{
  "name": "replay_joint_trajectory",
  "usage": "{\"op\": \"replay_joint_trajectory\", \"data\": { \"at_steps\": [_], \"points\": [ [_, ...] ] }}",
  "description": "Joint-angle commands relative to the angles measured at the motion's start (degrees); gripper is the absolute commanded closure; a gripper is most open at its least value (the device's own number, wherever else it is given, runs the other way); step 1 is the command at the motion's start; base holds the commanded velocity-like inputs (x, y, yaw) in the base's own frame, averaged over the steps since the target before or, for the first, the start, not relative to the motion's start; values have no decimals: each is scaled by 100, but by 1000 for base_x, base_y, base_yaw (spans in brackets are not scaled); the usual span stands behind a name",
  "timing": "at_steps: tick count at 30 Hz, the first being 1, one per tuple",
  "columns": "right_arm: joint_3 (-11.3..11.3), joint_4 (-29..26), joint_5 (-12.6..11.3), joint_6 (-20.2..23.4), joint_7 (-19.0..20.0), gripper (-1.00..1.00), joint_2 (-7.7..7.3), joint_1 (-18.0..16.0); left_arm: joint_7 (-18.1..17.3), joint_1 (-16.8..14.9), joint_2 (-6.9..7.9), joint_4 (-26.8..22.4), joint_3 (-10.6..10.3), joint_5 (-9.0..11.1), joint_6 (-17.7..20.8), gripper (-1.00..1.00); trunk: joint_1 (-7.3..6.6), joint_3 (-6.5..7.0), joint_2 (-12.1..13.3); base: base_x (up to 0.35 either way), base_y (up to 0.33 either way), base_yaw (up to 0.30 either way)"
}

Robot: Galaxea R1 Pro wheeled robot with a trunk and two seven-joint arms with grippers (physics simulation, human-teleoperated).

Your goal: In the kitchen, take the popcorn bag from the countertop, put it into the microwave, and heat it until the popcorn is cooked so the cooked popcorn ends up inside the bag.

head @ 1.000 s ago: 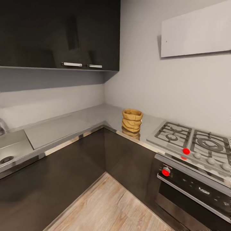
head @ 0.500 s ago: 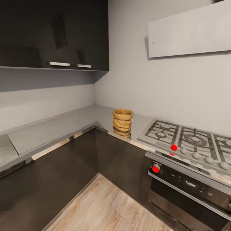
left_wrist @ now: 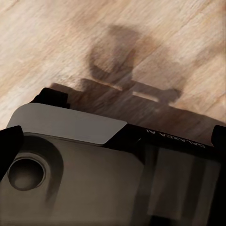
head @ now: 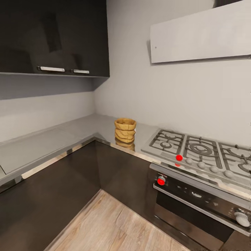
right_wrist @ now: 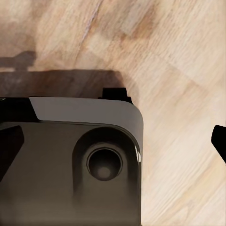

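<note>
The tan popcorn bag (head: 125,129) stands upright on the grey countertop (head: 62,137), near the inner corner and just left of the gas hob (head: 195,150). The microwave is out of view. In the left wrist view my left gripper (left_wrist: 113,141) hangs over the robot's grey base and the wood floor, with dark fingertips (left_wrist: 9,143) at both picture edges, wide apart and empty. My right gripper (right_wrist: 115,141) looks the same, its fingertips (right_wrist: 219,140) spread apart with nothing between them. Both grippers are far from the bag.
Dark cabinets (head: 52,195) run under the L-shaped counter, and dark wall cupboards (head: 52,35) hang above it. A built-in oven (head: 198,204) with red-marked knobs sits under the hob, below a white slanted hood (head: 200,35). Light wood floor (head: 115,226) lies in front.
The head camera has turned right, so the whole scene slid left in the picture: the sink has left the view and more of the hob and oven shows. The bag itself has not moved.
</note>
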Motion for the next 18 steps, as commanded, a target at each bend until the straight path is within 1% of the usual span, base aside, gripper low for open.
{"op": "replay_joint_trajectory", "data": {
  "at_steps": [1,13,14,15,16,17,18],
  "points": [
    [-49,19,36,-34,13,-100,-4,-7,2,-4,-1,6,-49,53,-20,-100,0,-6,-3,0,0,-35],
    [-29,8,86,5,23,-100,-47,-7,2,-4,-1,8,-49,60,-29,-100,0,-6,-3,0,0,-3],
    [158,-20,339,29,34,-100,-35,-8,2,-4,-1,11,-49,60,-29,-100,0,-6,-3,0,0,0],
    [310,-41,515,37,41,-100,-16,-11,2,-4,-1,9,-49,60,-29,-100,0,-6,-3,0,0,0],
    [511,-114,745,51,48,-100,38,-14,2,-4,-1,9,-49,60,-29,-100,0,-6,-3,0,0,0],
    [722,-837,1025,371,65,-100,451,-16,2,-4,-1,7,-49,60,-29,-100,0,-6,-3,0,0,0],
    [745,-1112,1051,621,78,-100,553,-16,2,-4,-1,6,-49,60,-29,-100,0,-6,-3,0,0,0]
  ]
}}
